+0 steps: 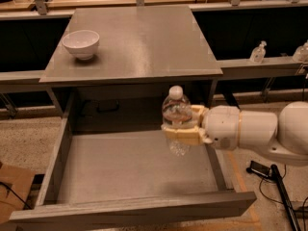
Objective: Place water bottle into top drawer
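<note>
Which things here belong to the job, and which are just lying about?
Job: clear plastic water bottle with white cap; open grey wooden top drawer; cream claw, shut on the bottle above the drawer's right side.
Lying about: white bowl on the grey cabinet top; small clear pump bottle at right.

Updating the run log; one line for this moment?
gripper: over open grey wooden top drawer, right side | jaws: shut on upright clear plastic water bottle
</note>
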You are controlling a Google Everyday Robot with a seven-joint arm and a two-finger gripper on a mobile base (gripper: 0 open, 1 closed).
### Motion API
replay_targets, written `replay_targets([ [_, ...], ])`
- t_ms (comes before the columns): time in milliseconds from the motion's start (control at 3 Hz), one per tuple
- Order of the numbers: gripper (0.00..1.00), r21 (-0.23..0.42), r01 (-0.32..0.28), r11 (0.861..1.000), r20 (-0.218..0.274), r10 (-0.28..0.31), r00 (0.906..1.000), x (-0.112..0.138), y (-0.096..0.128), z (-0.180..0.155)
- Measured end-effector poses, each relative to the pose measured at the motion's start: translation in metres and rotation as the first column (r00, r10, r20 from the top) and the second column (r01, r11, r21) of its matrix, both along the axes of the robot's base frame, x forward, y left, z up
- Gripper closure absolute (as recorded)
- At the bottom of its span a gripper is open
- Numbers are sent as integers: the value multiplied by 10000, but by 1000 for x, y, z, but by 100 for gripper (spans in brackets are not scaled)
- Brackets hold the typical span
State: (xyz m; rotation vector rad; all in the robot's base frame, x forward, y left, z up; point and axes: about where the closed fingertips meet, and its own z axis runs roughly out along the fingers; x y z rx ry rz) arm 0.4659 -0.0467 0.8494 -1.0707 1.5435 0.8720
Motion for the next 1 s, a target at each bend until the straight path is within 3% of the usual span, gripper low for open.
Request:
replay_targets([
  [333,100,-102,328,9994,-835,-336,9959,-22,-1,-61],
  [667,100,-341,590,9977,-1113,-625,9918,-27,-6,-94],
  [1000,100,-557,730,9958,-727,-770,9944,-19,-13,-97],
])
